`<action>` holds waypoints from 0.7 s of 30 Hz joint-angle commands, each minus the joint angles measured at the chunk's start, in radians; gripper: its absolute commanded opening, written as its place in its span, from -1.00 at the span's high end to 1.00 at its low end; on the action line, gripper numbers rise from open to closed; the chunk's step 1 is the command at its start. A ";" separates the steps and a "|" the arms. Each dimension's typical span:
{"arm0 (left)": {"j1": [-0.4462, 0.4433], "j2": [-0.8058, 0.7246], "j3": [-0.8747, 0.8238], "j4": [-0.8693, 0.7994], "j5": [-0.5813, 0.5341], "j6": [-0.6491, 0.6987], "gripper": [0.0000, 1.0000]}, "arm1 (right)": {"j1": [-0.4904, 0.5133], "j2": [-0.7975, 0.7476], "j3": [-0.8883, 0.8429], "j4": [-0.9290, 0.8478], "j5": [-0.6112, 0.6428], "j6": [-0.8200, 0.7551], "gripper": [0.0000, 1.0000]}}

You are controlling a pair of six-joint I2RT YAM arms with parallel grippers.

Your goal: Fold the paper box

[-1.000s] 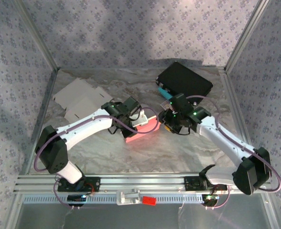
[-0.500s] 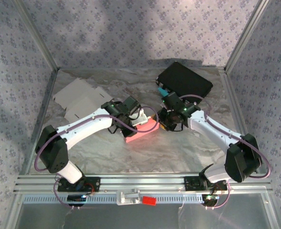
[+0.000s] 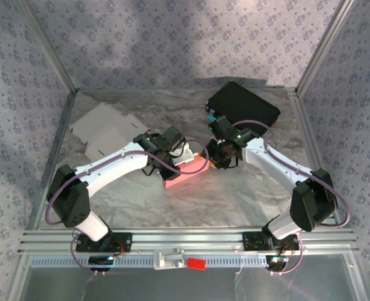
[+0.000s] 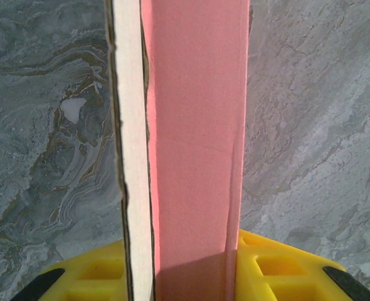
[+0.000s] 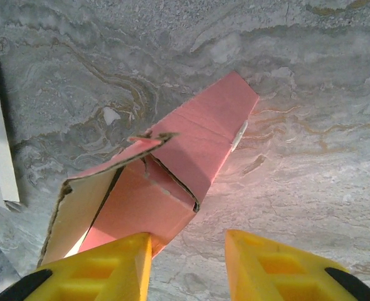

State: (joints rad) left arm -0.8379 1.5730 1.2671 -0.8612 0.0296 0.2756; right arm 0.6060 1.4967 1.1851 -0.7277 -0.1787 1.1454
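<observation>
Right claw (image 5: 188,254) half-open, empty, has narrowed and moved in to 3 o'clock end of pink paper box (image 3: 186,174) | left claw (image 3: 180,150) clamps across its 9 o'clock end | box at centre of bench (image 3: 248,194) | end flap seems next.

The box (image 3: 186,170) lies mid-table (image 3: 235,194), its ends between the grippers: left gripper (image 3: 182,154) on its left, right gripper (image 3: 217,158) at its right. Behind lie sheets (image 3: 103,132) to the left, and a case (image 3: 243,103) to the right.
</observation>
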 commanded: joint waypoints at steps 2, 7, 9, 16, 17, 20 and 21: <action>0.002 -0.002 -0.005 0.004 -0.002 0.001 0.49 | 0.011 0.020 0.068 -0.113 0.019 -0.092 0.23; 0.012 -0.021 -0.018 -0.001 0.025 0.043 0.57 | -0.028 -0.092 0.157 -0.101 0.085 -0.373 0.15; 0.017 -0.030 -0.022 -0.006 0.040 0.060 0.59 | -0.077 -0.138 0.159 -0.097 0.073 -0.540 0.09; 0.029 -0.052 -0.034 -0.047 0.083 0.116 0.59 | -0.285 -0.194 0.116 -0.121 -0.216 -0.998 0.06; 0.032 -0.057 -0.037 -0.049 0.091 0.127 0.59 | -0.292 -0.184 0.129 -0.158 -0.228 -1.058 0.07; 0.048 -0.063 -0.040 -0.063 0.128 0.158 0.59 | -0.281 -0.157 0.135 -0.205 -0.272 -1.179 0.10; 0.054 -0.061 -0.038 -0.070 0.136 0.169 0.59 | -0.268 -0.148 0.128 -0.205 -0.267 -1.209 0.12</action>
State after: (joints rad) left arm -0.7986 1.5387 1.2358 -0.8768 0.1062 0.3874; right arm 0.3183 1.3231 1.3060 -0.8574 -0.3626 0.1574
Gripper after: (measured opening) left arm 0.224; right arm 0.446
